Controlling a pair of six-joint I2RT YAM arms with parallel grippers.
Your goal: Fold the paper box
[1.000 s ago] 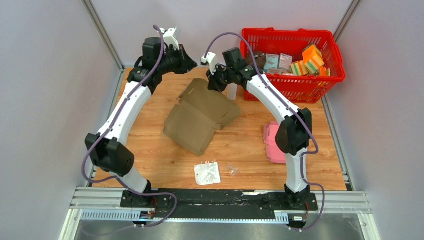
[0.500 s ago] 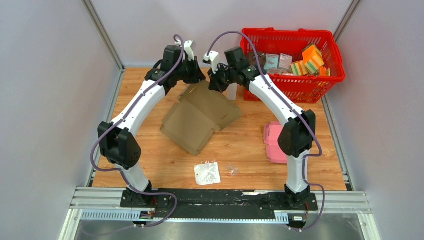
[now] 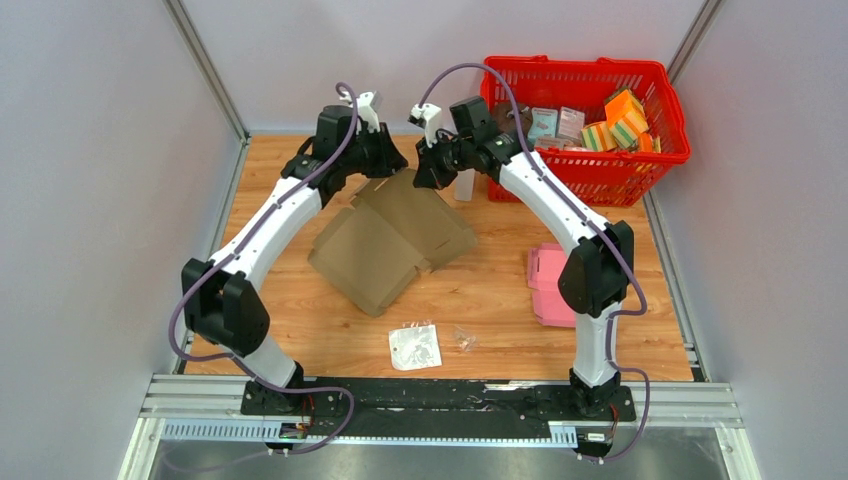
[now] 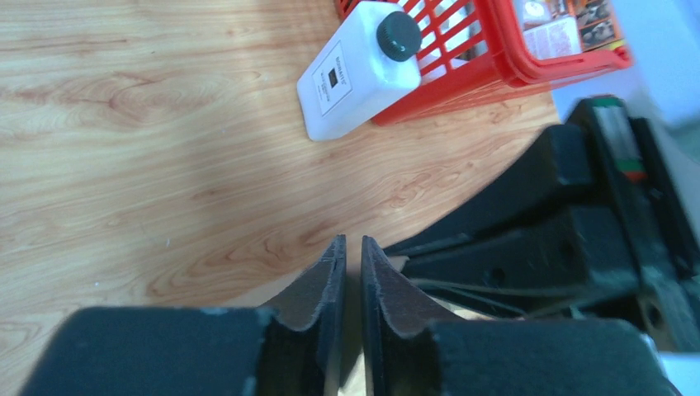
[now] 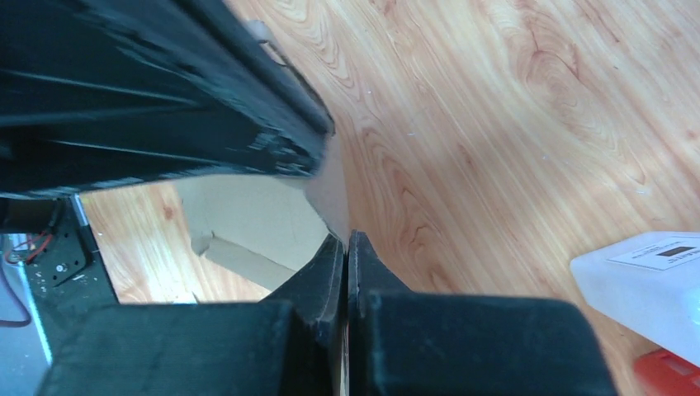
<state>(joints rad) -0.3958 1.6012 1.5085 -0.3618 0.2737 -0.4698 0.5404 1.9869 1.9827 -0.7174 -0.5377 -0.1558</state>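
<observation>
The brown paper box (image 3: 385, 245) lies flattened on the wooden table, with one flap raised toward the back. My right gripper (image 3: 428, 172) is shut on that flap's far edge; the right wrist view shows pale cardboard (image 5: 248, 214) running into the closed jaws (image 5: 347, 238). My left gripper (image 3: 393, 160) sits right beside it at the same edge. Its jaws (image 4: 352, 241) stand a narrow gap apart, and a pale strip of cardboard shows low in the gap. I cannot tell if the pads touch it. The right gripper's black body (image 4: 545, 231) fills the right of the left wrist view.
A white bottle (image 3: 463, 183) with a black cap (image 4: 399, 35) stands against the red basket (image 3: 585, 170) of small packages at the back right. A pink box (image 3: 545, 285) lies by the right arm. Two small plastic bags (image 3: 414, 346) lie near the front.
The left arm swung in to the box's far edge, then drew left a little. The box slid left and nearer. The left jaws have parted slightly; the right gripper kept its hold.
</observation>
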